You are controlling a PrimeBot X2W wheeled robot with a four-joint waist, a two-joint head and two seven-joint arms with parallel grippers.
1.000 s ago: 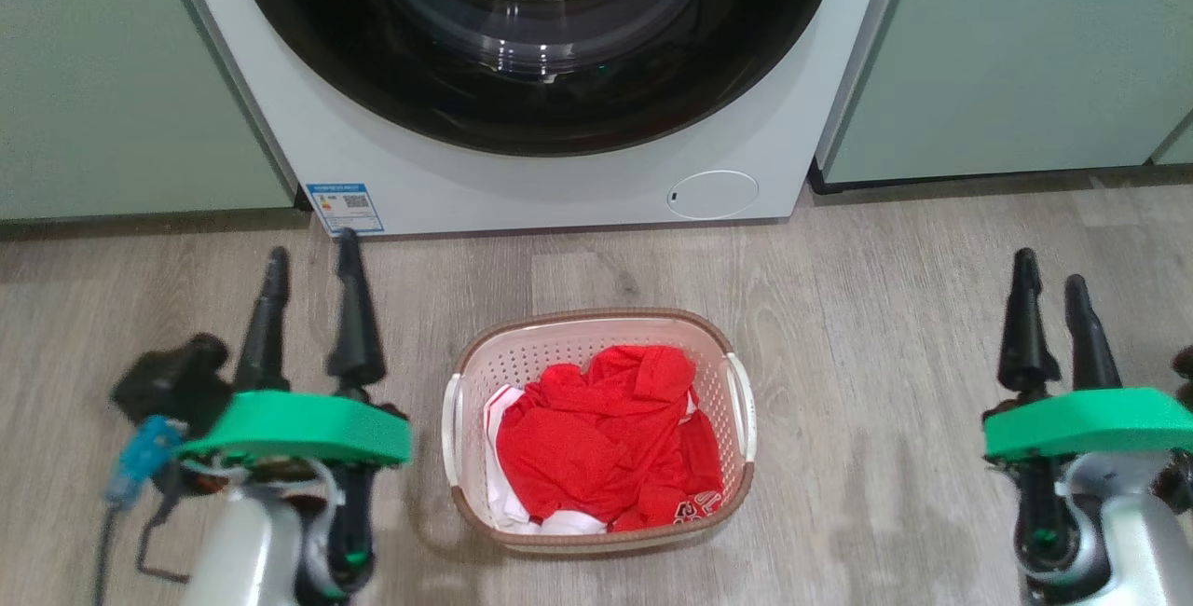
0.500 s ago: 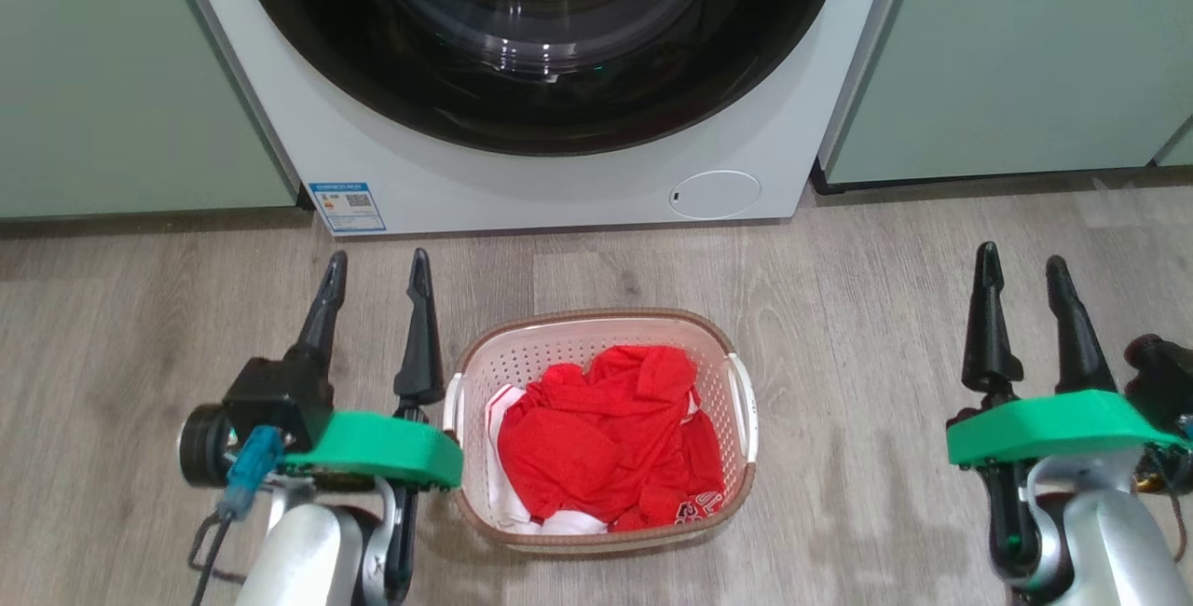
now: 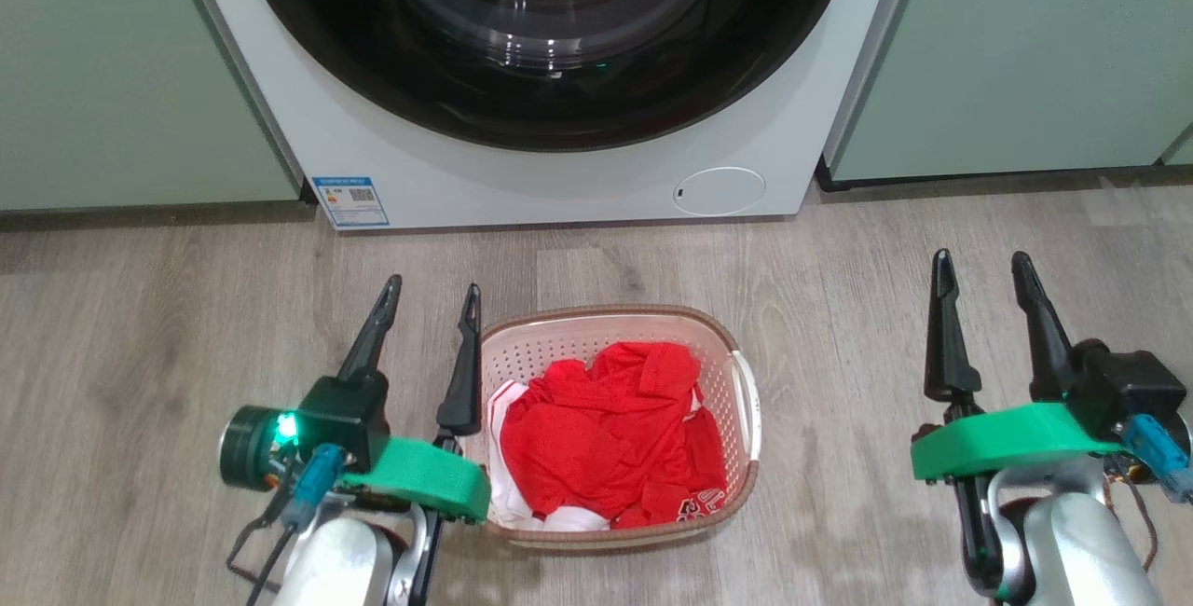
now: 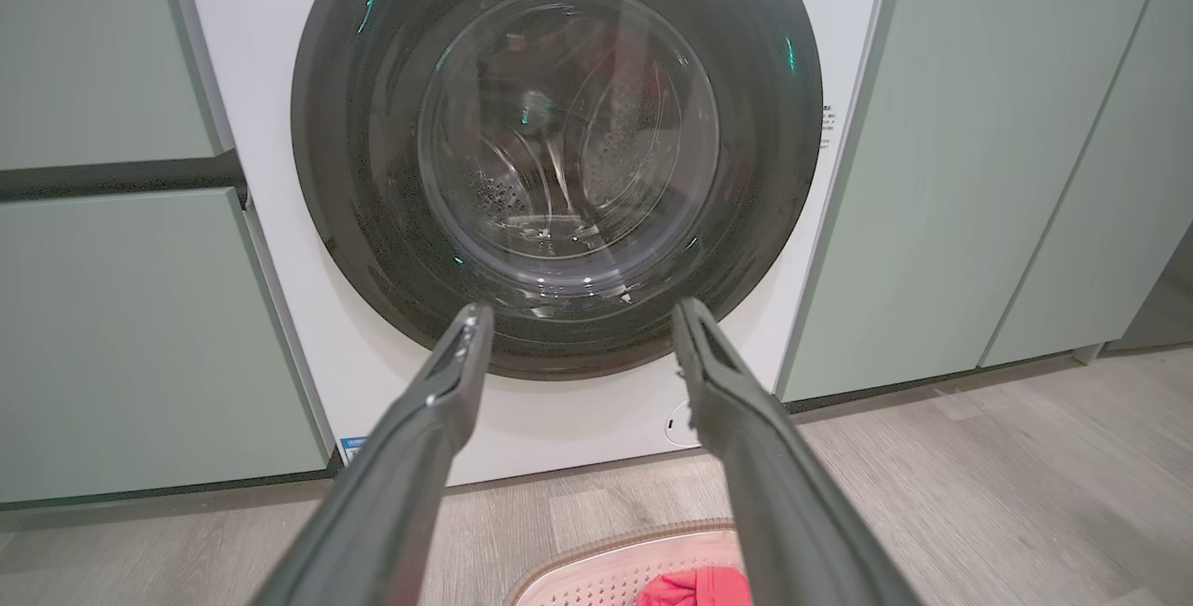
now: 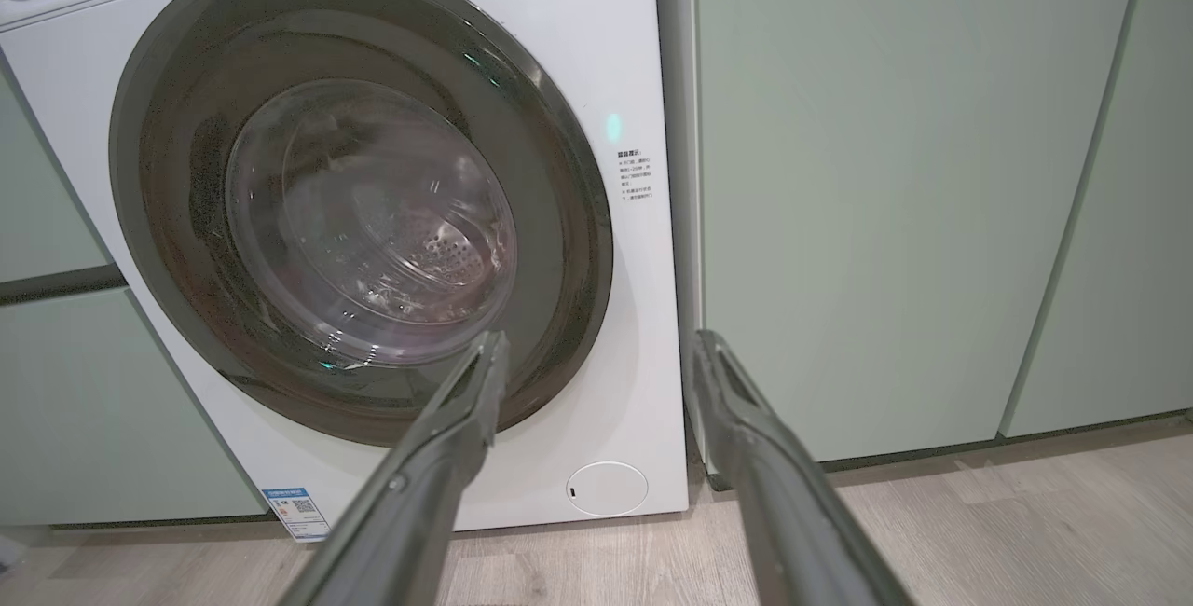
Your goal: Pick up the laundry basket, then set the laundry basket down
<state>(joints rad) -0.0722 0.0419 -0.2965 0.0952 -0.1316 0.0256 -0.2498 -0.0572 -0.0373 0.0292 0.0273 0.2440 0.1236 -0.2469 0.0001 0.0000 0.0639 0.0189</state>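
The laundry basket (image 3: 736, 382), cream with perforated walls and a brown woven-look rim, stands on the wood floor before the washing machine, with red and white clothes (image 3: 606, 438) inside. Its far rim (image 4: 615, 550) peeks into the bottom of the left wrist view. My left gripper (image 3: 433, 289) is open, its right finger over the basket's left rim, hiding the left handle. The white right handle (image 3: 748, 406) shows. My right gripper (image 3: 983, 259) is open, well to the right of the basket, with nothing between its fingers.
A white washing machine (image 3: 559, 186) with a dark round door (image 4: 559, 177) shut stands just behind the basket. Pale green cabinets (image 3: 112, 84) flank it on both sides. Grey wood floor (image 3: 839, 308) lies between the basket and my right gripper.
My left gripper has moved right until it overlaps the basket's left rim. My right gripper has shifted left toward the basket. The basket has stayed put; the camera has drifted slightly.
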